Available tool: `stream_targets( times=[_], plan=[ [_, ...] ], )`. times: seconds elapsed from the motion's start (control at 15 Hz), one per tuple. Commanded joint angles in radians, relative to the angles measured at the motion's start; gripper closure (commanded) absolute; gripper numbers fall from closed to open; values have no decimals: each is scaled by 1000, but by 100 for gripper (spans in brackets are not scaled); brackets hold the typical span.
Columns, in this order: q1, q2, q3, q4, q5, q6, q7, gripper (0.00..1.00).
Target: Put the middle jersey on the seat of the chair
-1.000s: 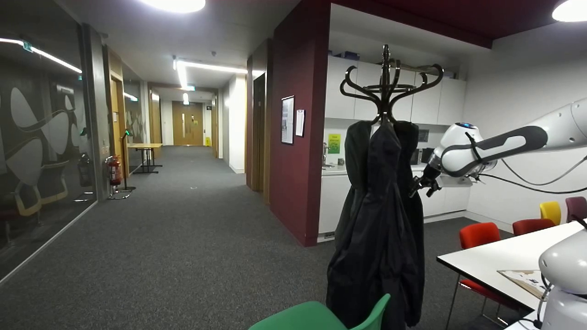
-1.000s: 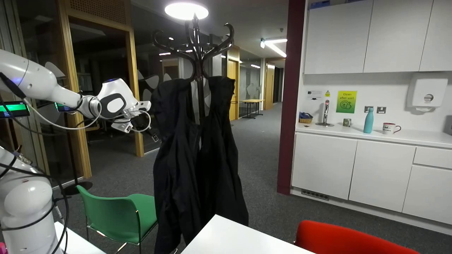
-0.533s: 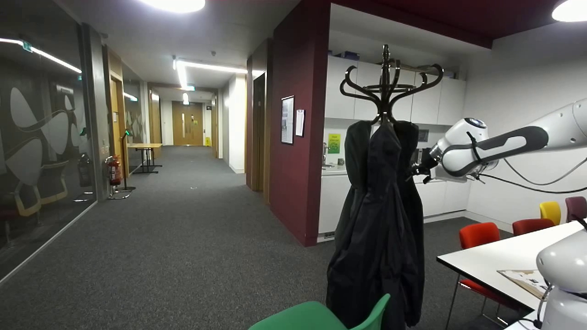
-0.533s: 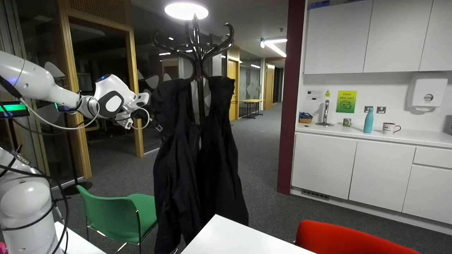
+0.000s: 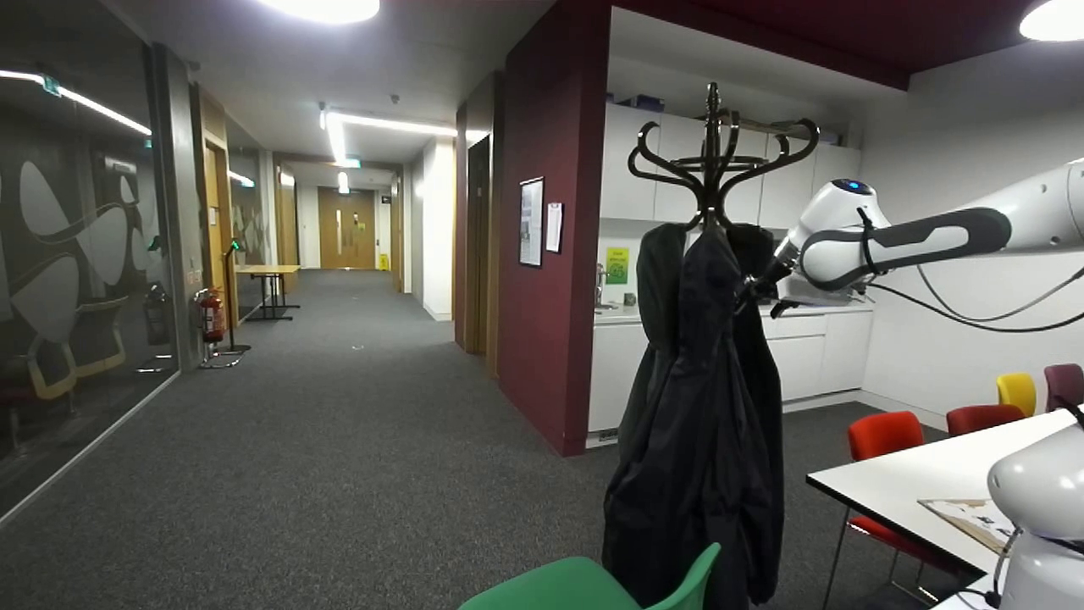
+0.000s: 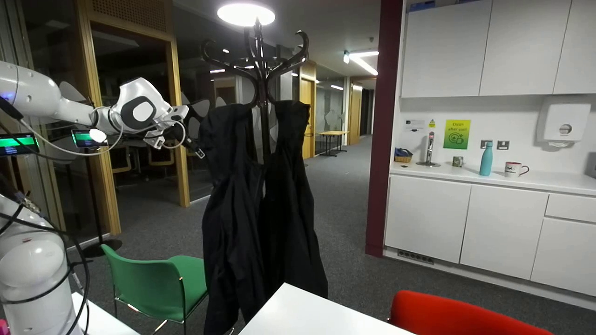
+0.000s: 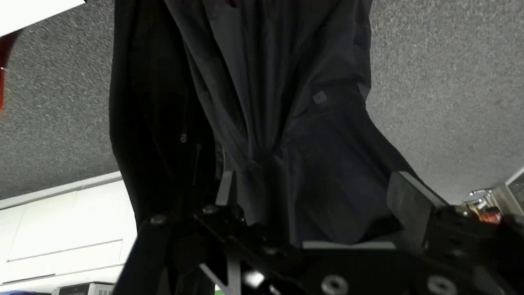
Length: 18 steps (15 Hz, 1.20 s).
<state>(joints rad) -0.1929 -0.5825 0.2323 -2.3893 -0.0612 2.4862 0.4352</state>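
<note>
Near a corner of the white bench (image 6: 316, 314), the middle jersey (image 5: 696, 415) is being held up by the coat stand (image 5: 712, 161) beside the green chair (image 6: 149, 284), while in the wrist view its cloth is being framed by the gripper (image 7: 314, 184), whose fingers (image 7: 410, 200) are being held spread apart.

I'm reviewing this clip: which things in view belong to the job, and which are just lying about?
Part of the job:
near-black middle jersey
coat stand it hangs on
green chair
gripper, open

Just about:
greyer dark garment
turquoise bottle
white mug
bright red chair
white table
fire extinguisher
</note>
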Motion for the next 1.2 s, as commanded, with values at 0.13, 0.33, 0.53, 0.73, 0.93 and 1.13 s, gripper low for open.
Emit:
stream_targets(
  times=[0.13,0.33,0.53,0.73,0.93,1.13],
  plan=[
    [1,148,-9,222,-121,-214,-14,0],
    [15,164,-8,259,-174,-130,27,0],
    [7,168,16,275,-206,-52,118,0],
    [-15,170,53,297,-247,-31,246,0],
    [-19,185,78,330,-290,-49,370,0],
    [-16,204,96,353,-348,-52,459,0]
  ],
)
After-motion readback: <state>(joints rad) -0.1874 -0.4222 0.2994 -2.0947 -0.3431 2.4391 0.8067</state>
